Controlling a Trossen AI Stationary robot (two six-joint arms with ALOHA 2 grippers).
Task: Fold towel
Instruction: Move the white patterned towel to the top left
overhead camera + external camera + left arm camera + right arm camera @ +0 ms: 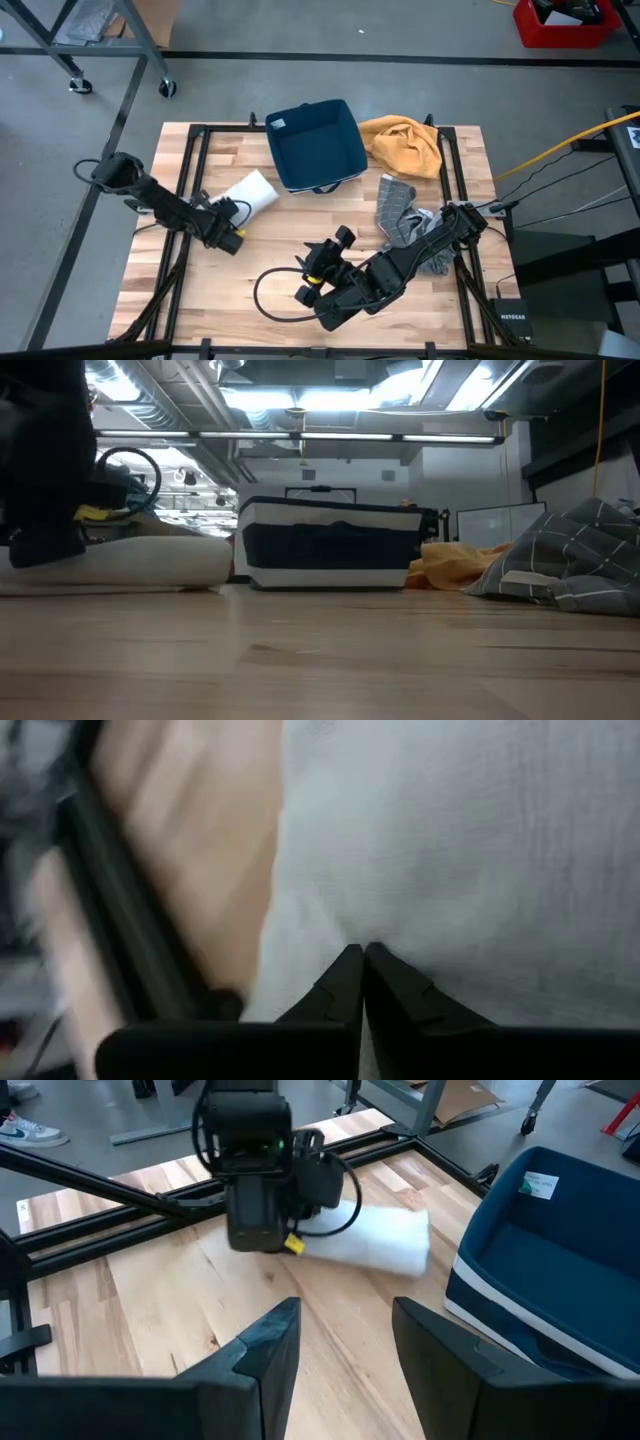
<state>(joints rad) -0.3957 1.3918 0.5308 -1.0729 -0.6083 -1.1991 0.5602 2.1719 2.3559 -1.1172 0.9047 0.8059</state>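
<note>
The right tool (308, 283) sits lowest in the overhead view, near the front edge of the bench (230, 300), with its two dark fingers (268, 1342) standing well apart and nothing between them. It hovers over bare wood, pointing across the bench toward the other arm.

The left tool (236, 214) is at the left-middle of the bench, pressed against the near end of the white towel (250, 191). In its own wrist view the two fingertips (348, 982) meet tip to tip, closed tight, with the white cloth (470, 860) filling the picture right behind them; whether a pinch of fabric is caught between the tips cannot be told. From the right wrist view the left arm's dark wrist block stands over one end of the towel (385, 1240), which lies as a soft rolled or bunched bundle flat on the wood.

The towel lies just left of the blue bin (315, 143), close to it but apart. In the level view it shows as a low pale mound (150, 560) beside the bin's dark wall with its white rim (335, 545).

To the right of the bin, a yellow cloth (405, 145) lies crumpled near the back right corner of the bench. In front of that, a grey checked cloth (400, 212) lies heaped beside the right arm.
</note>
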